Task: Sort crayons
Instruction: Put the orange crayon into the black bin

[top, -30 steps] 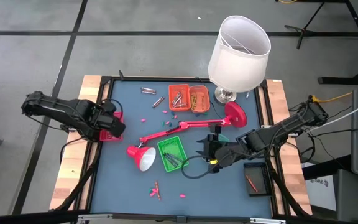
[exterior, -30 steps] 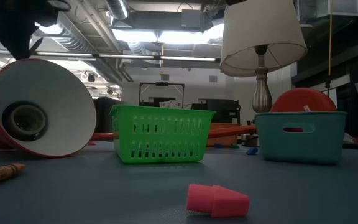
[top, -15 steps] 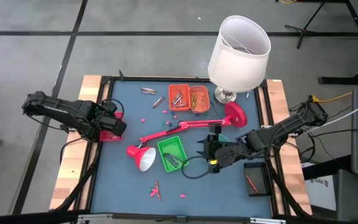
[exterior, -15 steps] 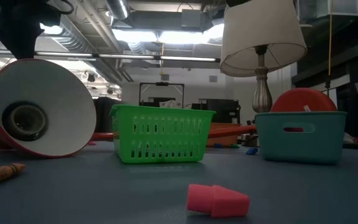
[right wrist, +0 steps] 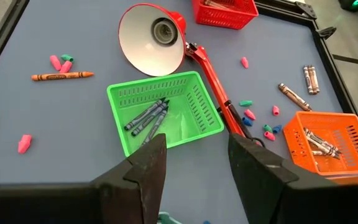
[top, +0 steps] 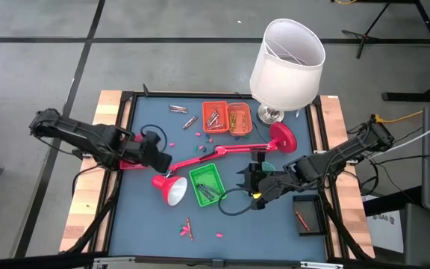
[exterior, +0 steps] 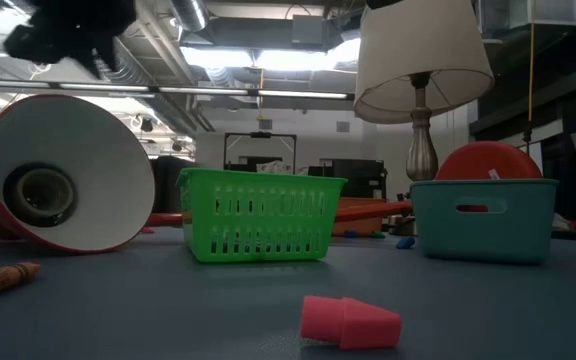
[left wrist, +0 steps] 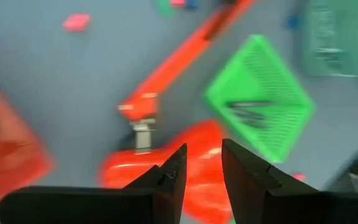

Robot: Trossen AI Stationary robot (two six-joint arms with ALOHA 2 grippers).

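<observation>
Left gripper [top: 161, 158] hovering at 9 o'clock over the red lamp [top: 200, 161], fingers parted, holding nothing; right gripper [right wrist: 194, 163] gaping empty beside the green basket [right wrist: 166, 112]. Loose crayons [top: 178, 109] lying at 12 o'clock; risking a lamp-arm snag reaching them.

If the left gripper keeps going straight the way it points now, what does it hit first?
Probably the red lamp head: the left gripper is open and empty, and the head sits right past its fingertips. The green basket lies farther on. Depth is unclear.
</observation>
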